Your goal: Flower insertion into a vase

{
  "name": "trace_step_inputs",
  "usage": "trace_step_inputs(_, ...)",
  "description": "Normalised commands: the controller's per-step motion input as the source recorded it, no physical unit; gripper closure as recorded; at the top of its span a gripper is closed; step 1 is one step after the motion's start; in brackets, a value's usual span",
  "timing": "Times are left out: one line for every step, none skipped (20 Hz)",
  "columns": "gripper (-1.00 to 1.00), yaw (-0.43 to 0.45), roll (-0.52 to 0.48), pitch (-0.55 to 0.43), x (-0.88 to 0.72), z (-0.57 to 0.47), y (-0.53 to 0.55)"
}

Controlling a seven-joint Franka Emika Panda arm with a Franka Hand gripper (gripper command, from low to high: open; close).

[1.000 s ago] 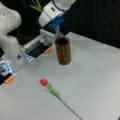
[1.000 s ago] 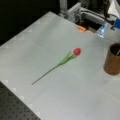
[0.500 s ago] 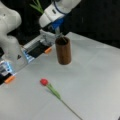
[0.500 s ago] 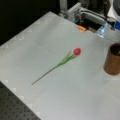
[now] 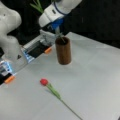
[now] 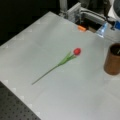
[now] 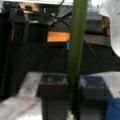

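We find the hand [image 5: 58, 32] clamped on a green stem [image 7: 76, 50] above the vase [image 5: 63, 50] (red flower [image 5: 44, 81] at seven o'clock); misalignment risks catching the rim.

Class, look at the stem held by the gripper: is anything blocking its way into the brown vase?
Nothing visible does. The gripper grips a green stem right above the vase, whose rim is unobstructed. The red tulip lies on the table, apart from the vase.
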Motion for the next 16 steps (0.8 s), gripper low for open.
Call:
trace_step_inputs(1.00, 0.014, -0.272, 0.360, 0.36, -0.08, 0.09)
trace_step_inputs(1.00, 0.034, -0.270, 0.360, 0.40, -0.09, 0.09)
trace_step_inputs(1.00, 0.056, -0.259, 0.349, 0.43, -0.10, 0.09)
trace_step_inputs(1.00, 0.070, -0.248, 0.336, 0.44, -0.10, 0.09)
trace_step_inputs(1.00, 0.088, -0.242, 0.317, 0.45, -0.10, 0.08)
trace_step_inputs(1.00, 0.106, -0.234, 0.303, 0.46, -0.11, 0.07)
trace_step_inputs(1.00, 0.121, -0.231, 0.287, 0.46, -0.12, 0.06)
trace_step_inputs(1.00, 0.135, -0.234, 0.275, 0.46, -0.13, 0.05)
trace_step_inputs(1.00, 0.148, -0.237, 0.257, 0.46, -0.14, 0.05)
trace_step_inputs(1.00, 0.156, -0.240, 0.236, 0.45, -0.16, 0.04)
trace_step_inputs(1.00, 0.157, -0.238, 0.212, 0.45, -0.18, 0.04)
trace_step_inputs(1.00, 0.155, -0.235, 0.187, 0.45, -0.20, 0.04)
trace_step_inputs(1.00, 0.153, -0.233, 0.167, 0.45, -0.22, 0.05)
trace_step_inputs(1.00, 0.146, -0.229, 0.148, 0.43, -0.22, 0.05)
trace_step_inputs(1.00, 0.137, -0.216, 0.131, 0.42, -0.22, 0.05)
trace_step_inputs(1.00, 0.131, -0.203, 0.113, 0.40, -0.21, 0.05)
